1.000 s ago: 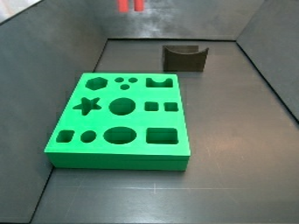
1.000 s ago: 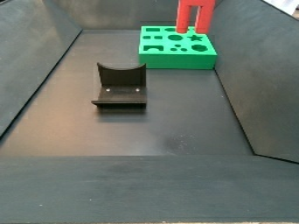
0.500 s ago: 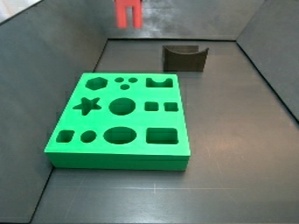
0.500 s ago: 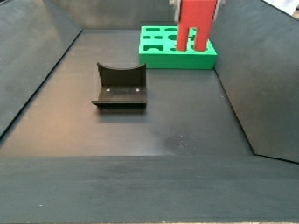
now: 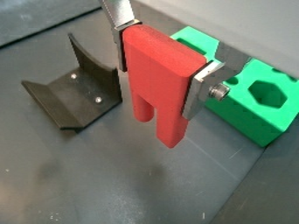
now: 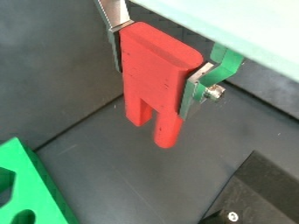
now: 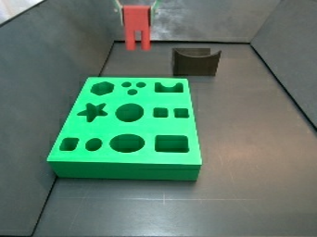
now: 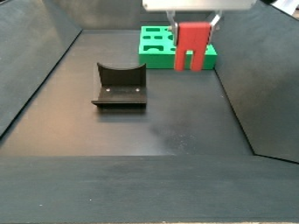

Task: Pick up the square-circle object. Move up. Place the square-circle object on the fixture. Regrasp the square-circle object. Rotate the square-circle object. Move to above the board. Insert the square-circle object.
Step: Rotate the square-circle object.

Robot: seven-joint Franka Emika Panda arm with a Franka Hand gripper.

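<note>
Lowered since a moment ago: the gripper (image 5: 156, 73) descends, clamped on the square-circle object (image 5: 160, 85).
Held in the air between the board's (image 7: 129, 124) far edge and the fixture (image 7: 196, 61); likely heading to place it on the floor beside the fixture.

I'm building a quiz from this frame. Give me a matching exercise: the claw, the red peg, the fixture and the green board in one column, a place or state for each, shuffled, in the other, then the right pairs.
Things:
1. claw
2. square-circle object
3. fixture
4. board

States:
A. lies flat on the floor, cut-outs facing up
B. stands on the floor with nothing resting in it
C. hangs in the air, two prongs pointing down
D. shut, silver fingers pressing a piece from both sides

Pairs: 1-D, 2-C, 3-B, 4-A
</note>
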